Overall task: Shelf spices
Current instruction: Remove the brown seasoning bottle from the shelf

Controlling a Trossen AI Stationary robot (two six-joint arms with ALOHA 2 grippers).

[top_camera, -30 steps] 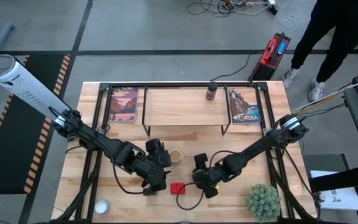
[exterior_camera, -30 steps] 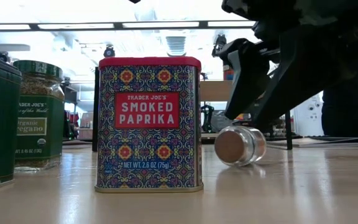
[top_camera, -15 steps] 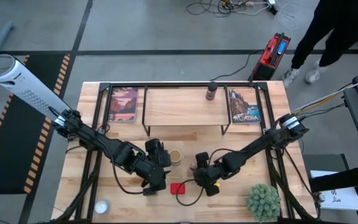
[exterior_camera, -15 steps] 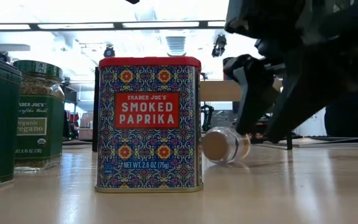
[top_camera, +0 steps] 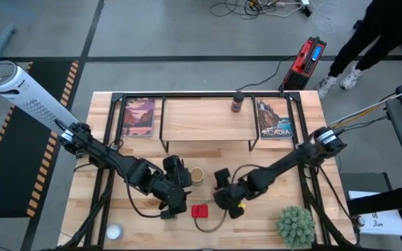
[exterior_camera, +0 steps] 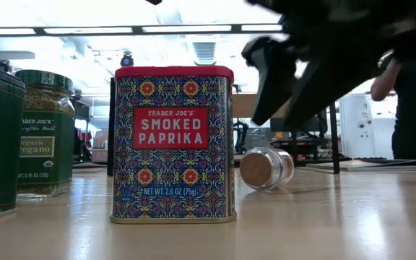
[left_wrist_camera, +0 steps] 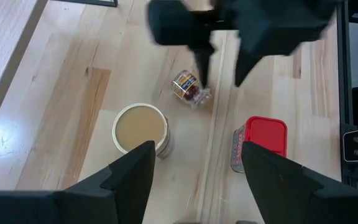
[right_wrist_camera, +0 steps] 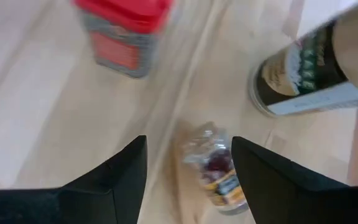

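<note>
R gripper (right_wrist_camera: 188, 180) is held open, fingers set either side of the tiny clear jar (right_wrist_camera: 216, 168), which lies on its side, not gripped. Red square tin (top_camera: 199, 210) & tan round jar (top_camera: 197, 175) are seen near, w/ bare table (top_camera: 306, 146) beyond. L gripper (left_wrist_camera: 194, 180) is held part-open & empty near them; the shelf (top_camera: 208, 118) is set well apart at the far edge.

Tiny clear jar (left_wrist_camera: 190, 89) lies between tan round jar (left_wrist_camera: 140, 127) and red square tin (left_wrist_camera: 263, 140)

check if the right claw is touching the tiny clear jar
Apart. The low view shows the right claw above the tiny clear jar, with a gap between fingertip and jar.
</note>
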